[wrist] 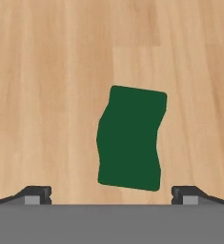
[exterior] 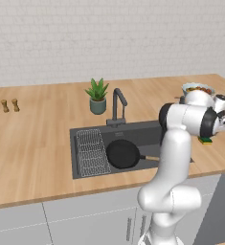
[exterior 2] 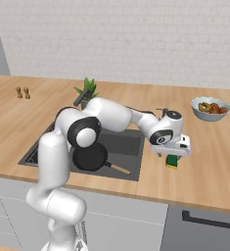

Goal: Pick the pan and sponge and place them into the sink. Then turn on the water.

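Pan [exterior: 123, 153] sits in the sink [exterior: 147, 131], so I'm on the sponge step. My gripper [exterior 2: 174, 153] hangs right above the sponge [wrist: 130, 138], which lies on the bench [wrist: 46, 95] just right of the sink. Fingers [wrist: 36, 194] are spread wide, one either side. I can't quite judge the height, probably close. Next I need a straight drop, then a squeeze across its narrow sides.

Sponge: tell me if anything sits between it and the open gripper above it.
Nothing visible does. The sponge lies alone on bare wooden counter, with the gripper open, its fingertips wide on either side and only air in between.
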Motion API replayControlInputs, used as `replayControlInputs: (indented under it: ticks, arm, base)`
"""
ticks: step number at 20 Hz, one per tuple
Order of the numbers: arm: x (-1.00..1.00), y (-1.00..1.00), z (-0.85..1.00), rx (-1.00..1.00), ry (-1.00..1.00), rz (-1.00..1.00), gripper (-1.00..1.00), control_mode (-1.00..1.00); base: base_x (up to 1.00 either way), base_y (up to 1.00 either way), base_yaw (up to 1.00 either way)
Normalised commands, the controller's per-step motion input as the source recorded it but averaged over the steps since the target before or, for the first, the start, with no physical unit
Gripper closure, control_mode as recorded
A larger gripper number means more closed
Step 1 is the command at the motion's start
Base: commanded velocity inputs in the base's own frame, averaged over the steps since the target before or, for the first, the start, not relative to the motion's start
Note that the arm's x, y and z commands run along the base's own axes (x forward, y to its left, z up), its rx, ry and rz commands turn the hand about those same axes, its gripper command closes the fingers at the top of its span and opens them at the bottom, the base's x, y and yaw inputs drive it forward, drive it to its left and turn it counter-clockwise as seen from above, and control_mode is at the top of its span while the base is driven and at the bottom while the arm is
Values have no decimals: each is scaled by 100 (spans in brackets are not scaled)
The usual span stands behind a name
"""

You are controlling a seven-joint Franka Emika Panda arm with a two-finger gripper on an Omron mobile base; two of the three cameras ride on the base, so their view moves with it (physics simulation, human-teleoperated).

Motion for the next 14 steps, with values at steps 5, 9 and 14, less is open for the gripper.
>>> replayControlInputs:
  ticks: [5, 9, 14]
  arm:
    - [21, 0, -25, 0, 4, 0, -100, -100]
    - [16, -8, -31, 0, 4, 0, -100, -100]
    - [11, -15, -29, 0, 2, 0, -100, -100]
  base:
    - [0, 0, 0]
    - [0, 0, 0]
    - [0, 0, 0]
